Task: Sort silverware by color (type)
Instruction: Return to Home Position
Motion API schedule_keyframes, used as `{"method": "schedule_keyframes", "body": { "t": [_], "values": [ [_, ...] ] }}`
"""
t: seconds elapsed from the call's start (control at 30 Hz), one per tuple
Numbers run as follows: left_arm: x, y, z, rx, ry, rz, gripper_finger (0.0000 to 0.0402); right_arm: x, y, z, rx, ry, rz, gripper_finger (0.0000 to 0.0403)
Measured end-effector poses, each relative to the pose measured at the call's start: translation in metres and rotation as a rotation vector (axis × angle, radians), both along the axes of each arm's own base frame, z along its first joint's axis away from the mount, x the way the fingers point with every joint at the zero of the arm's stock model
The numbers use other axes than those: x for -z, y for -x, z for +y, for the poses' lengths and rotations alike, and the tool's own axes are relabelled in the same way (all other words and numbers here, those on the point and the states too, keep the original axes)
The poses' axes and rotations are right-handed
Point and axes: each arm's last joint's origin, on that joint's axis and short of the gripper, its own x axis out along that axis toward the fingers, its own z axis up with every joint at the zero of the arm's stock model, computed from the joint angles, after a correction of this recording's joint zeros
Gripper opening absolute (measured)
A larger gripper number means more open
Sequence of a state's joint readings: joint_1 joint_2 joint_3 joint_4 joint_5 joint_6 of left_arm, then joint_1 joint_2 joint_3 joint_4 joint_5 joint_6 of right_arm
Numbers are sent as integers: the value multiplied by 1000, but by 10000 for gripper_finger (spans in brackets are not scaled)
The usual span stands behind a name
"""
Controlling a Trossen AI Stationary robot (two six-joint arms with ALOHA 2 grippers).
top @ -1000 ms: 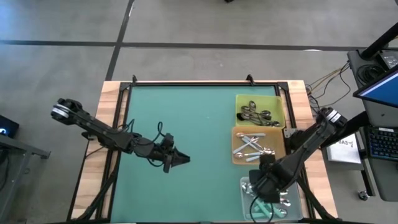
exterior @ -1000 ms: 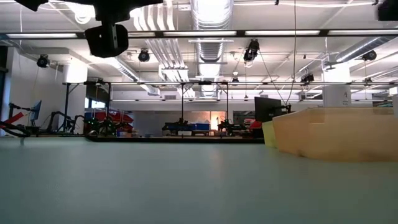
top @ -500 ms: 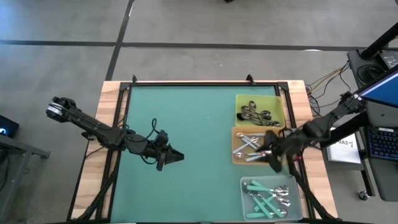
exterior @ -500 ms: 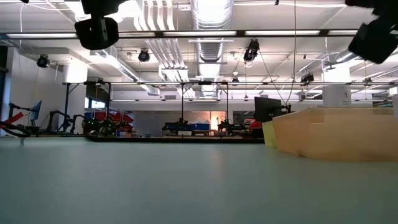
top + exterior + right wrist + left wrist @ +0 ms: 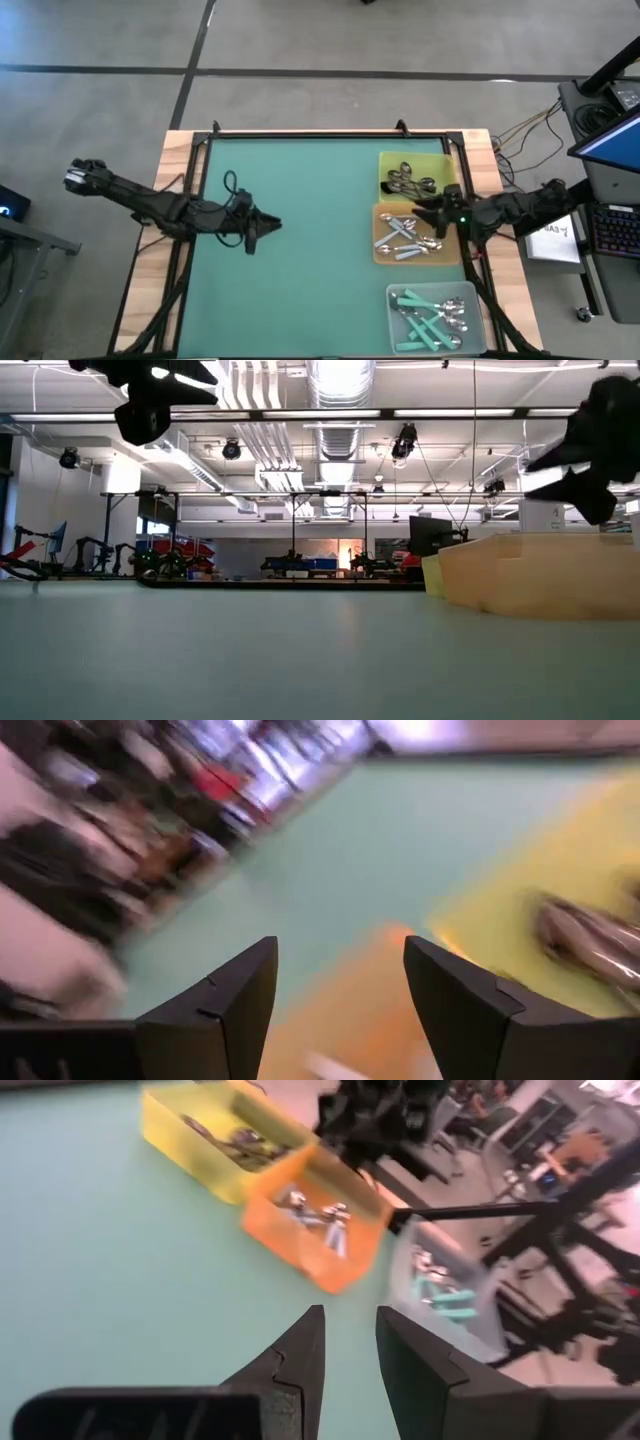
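The silverware looks sorted along the right side of the tabletop (image 5: 300, 190): the dark-handled spoons (image 5: 410, 181) lie in the yellow tray (image 5: 440, 165), the light blue spoons (image 5: 402, 236) in the orange tray (image 5: 384, 212), and the teal-green spoons (image 5: 428, 320) in the clear tray (image 5: 478, 335). What remains, by my reading, is to bring both arms home cleanly. Your right gripper (image 5: 424, 211) hangs over the seam between the yellow and orange trays, its fingers (image 5: 215, 1010) spread wide and holding nothing. Lift it before you pull back, so that neither finger clips a tray wall or drags a handle out. Your left gripper (image 5: 270, 224) hovers over bare tabletop on the left half, its fingers (image 5: 420, 1380) a narrow gap apart and empty. Nothing lies near it, so draw it back steadily along its own arm.
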State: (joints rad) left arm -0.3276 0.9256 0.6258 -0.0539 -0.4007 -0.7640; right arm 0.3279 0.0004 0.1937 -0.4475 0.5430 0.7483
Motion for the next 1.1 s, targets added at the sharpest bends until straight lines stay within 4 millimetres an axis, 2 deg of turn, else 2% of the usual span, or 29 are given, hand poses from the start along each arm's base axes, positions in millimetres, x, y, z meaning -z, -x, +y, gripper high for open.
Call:
{"method": "schedule_keyframes", "body": {
  "t": [0.03, 0.17, 0.33, 0.43, 0.57, 0.67, 0.97, 1.1],
  "values": [
    [-2, 3, 4, -9, -19, 3, 75, 6, 0, -1, 27, 21, 48, 210],
    [-8, 16, 20, -45, -96, 12, 75, 15, -5, -4, 103, 2, 48, 210],
    [-14, 34, 39, -106, -172, 35, 75, 17, -10, -9, 199, -25, 23, 210],
    [-15, 48, 50, -146, -218, 71, 75, 18, -16, -11, 214, -81, -50, 210],
    [-17, 64, 60, -197, -256, 95, 75, 19, -25, -13, 195, -67, -198, 210],
    [-18, 74, 64, -215, -283, 101, 75, 21, -27, -16, 245, -14, -210, 210],
    [-18, 89, 65, -209, -316, 118, 75, 24, -21, -29, 604, 118, -134, 210],
    [-17, 90, 65, -195, -348, 132, 75, 24, -20, -29, 623, 136, -123, 210]
  ]
}}
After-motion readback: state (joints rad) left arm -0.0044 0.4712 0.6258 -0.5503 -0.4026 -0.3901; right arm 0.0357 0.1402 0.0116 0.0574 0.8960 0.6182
